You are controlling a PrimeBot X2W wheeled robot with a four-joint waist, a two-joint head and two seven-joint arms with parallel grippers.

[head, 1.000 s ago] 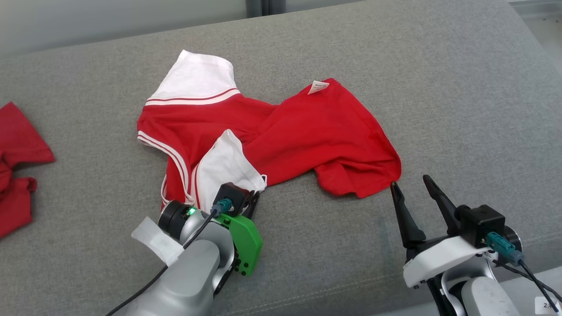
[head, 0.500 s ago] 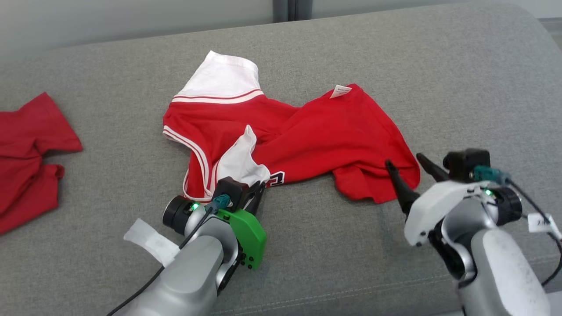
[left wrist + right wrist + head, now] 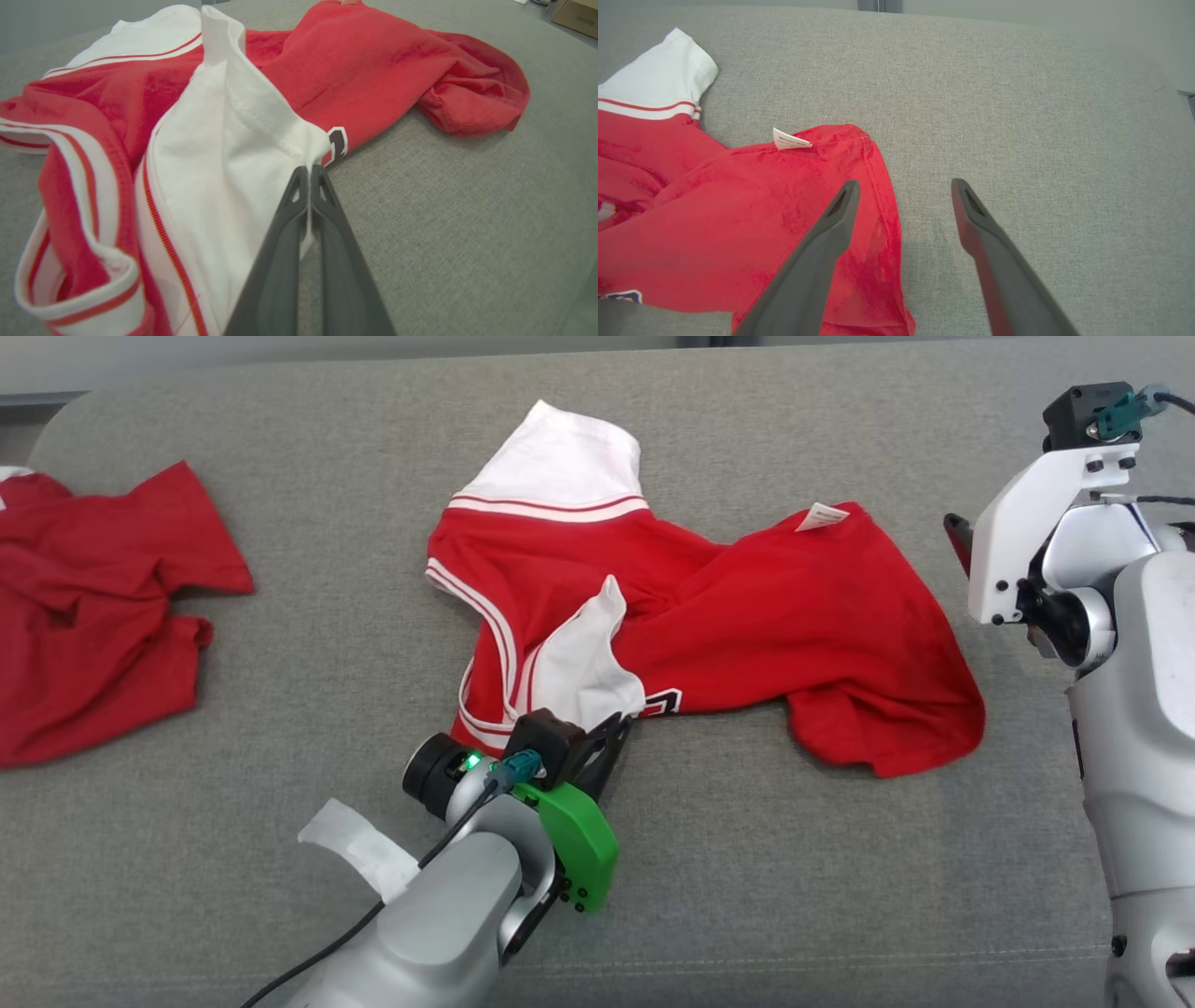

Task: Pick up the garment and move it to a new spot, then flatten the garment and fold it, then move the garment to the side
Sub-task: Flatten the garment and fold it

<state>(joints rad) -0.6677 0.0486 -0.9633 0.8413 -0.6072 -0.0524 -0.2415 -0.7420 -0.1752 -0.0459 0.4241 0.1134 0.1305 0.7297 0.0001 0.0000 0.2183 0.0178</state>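
- Noted left claw [image 3: 309,171] clenched tip-to-tip on edge of white sleeve [image 3: 233,130]. Rest of garment [image 3: 747,616] crumpled on grey counter [image 3: 840,896], beyond and to right of that claw.
- Noted right claw [image 3: 903,186] released, grasping nothing. Poised over garment's side hem, one finger above red cloth, other above bare counter. Label [image 3: 790,140] ahead-left of it.
- Risk: thin tip pinch on sleeve alone, so slip-out on lift or pull.
- Risk: one-corner lift w/ right claw empty, so twist and bunching, harder flattening after.
- Risk: right claw closing astride hem w/ too little cloth, so missed or single-layer grab.
- Second red garment [image 3: 93,597] well off to left of left claw; mix-up poss. w/ a move that way.
- Vs 1 s ago: head cam turned, whole view shifted. Right claw up from low by near corner to far side edge. Left pinch unchanged. Sleeve raised into a ridge, printed patch [image 3: 337,140] now exposed beside tips.
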